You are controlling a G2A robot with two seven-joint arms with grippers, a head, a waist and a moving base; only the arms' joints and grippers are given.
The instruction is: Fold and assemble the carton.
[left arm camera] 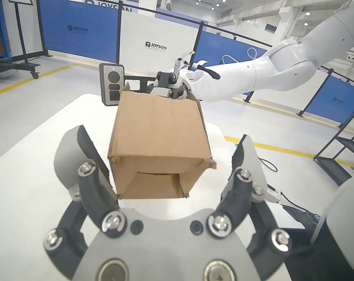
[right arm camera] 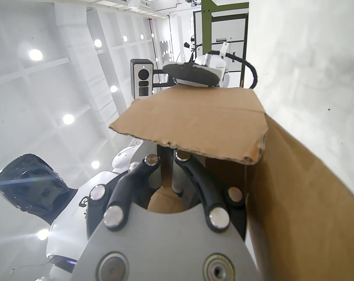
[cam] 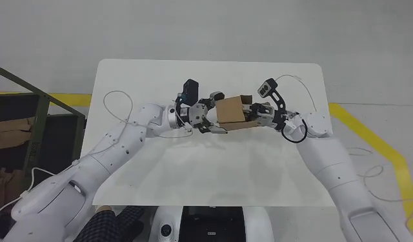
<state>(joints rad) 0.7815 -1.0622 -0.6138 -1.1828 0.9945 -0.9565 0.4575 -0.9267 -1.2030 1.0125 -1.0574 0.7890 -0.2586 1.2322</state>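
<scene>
A brown carton (cam: 232, 111) is held above the middle of the white table (cam: 193, 171), lying on its side between the two arms. My right gripper (cam: 253, 115) is at its right end, and in the right wrist view it (right arm camera: 168, 159) is shut on a cardboard wall, with a loose flap (right arm camera: 194, 124) covering its fingertips. My left gripper (cam: 208, 118) is at the carton's left end. In the left wrist view it (left arm camera: 162, 135) stands open, its pads on either side of the carton (left arm camera: 159, 135). The end facing it has flaps partly folded inward and a gap between them.
A thin cable (cam: 116, 103) loops over the table's left part. A dark green frame (cam: 26, 106) stands off the table's left edge. Yellow floor lines (cam: 368, 139) run past the right edge. The near half of the table is bare.
</scene>
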